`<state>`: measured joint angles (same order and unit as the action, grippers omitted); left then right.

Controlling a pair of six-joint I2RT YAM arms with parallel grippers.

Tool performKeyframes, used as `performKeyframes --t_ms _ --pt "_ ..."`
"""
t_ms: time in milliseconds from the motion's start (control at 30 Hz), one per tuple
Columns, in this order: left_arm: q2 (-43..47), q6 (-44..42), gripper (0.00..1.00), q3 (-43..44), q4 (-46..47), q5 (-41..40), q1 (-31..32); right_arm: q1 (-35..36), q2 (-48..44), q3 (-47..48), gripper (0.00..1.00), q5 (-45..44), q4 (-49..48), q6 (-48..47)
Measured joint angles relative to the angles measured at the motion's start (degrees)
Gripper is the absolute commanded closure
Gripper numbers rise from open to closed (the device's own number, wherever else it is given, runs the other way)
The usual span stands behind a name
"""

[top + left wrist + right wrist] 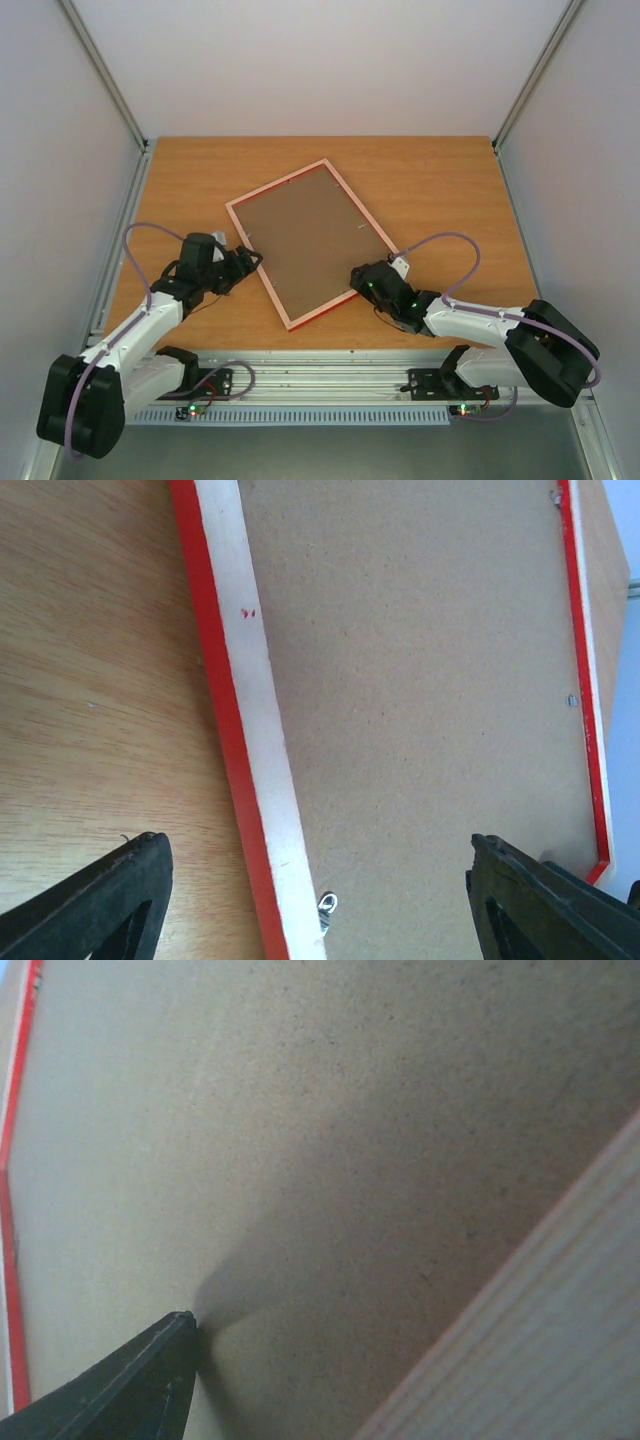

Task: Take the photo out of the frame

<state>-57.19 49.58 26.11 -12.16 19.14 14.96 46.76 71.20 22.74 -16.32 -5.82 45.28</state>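
From above, you see the thin bright red rectangular picture frame lying flat near the middle of the orange-brown wooden table. It is turned at an angle, with its brown board back facing up. The photo is hidden from you in every view. Your left gripper sits at the frame's left long edge. Your right gripper sits at the frame's near right corner area, over the red rail.

In the left wrist view, the two dark fingers stand wide apart at the bottom corners, holding nothing. Between them runs the frame's long rail, red on the outer side and white on top. The brown board spreads to its right and bare table to its left. A small metal clip sits against the rail's inner side, low in the view.

In the right wrist view, you get only one dark finger, with its tip at the board's surface and a soft shadow beside it. These jaws stand open. A red rail runs down the left side. A pale blurred strip crosses the lower right corner.
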Motion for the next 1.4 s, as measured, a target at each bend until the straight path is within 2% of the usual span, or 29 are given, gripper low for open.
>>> performKeyframes --t_ms 133,267,433,567,733,967,1133,1400 --pt "-1.57 0.0 0.19 0.0 0.66 0.02 0.0 -0.09 0.02 0.0 0.29 1.2 2.36 -0.63" --pt "-2.67 0.0 0.19 0.0 1.16 0.17 0.0 -0.35 0.33 0.02 0.2 2.27 5.46 -1.77" --pt "-3.06 -0.04 0.18 0.0 1.79 0.15 0.0 -0.61 0.44 2.1 0.05 2.95 11.3 -4.83" --pt "-3.54 -0.09 0.18 0.0 1.81 0.15 0.0 -1.22 0.42 4.46 0.02 3.37 16.92 -7.98" --pt "-5.79 -0.33 0.18 0.0 1.99 0.17 0.0 -3.82 -0.98 7.17 0.02 4.02 23.65 -14.82" --pt "-10.73 -0.5 0.18 0.0 3.5 1.07 0.17 -15.91 -1.75 12.66 0.02 10.51 25.99 -29.46" --pt "-14.16 -0.42 0.17 0.02 5.42 1.25 1.01 -24.48 4.02 18.23 0.02 19.19 25.2 -37.48" --pt "-20.83 -0.26 0.17 2.84 8.66 1.51 3.69 -31.8 17.09 26.1 0.02 28.55 23.15 -43.45"
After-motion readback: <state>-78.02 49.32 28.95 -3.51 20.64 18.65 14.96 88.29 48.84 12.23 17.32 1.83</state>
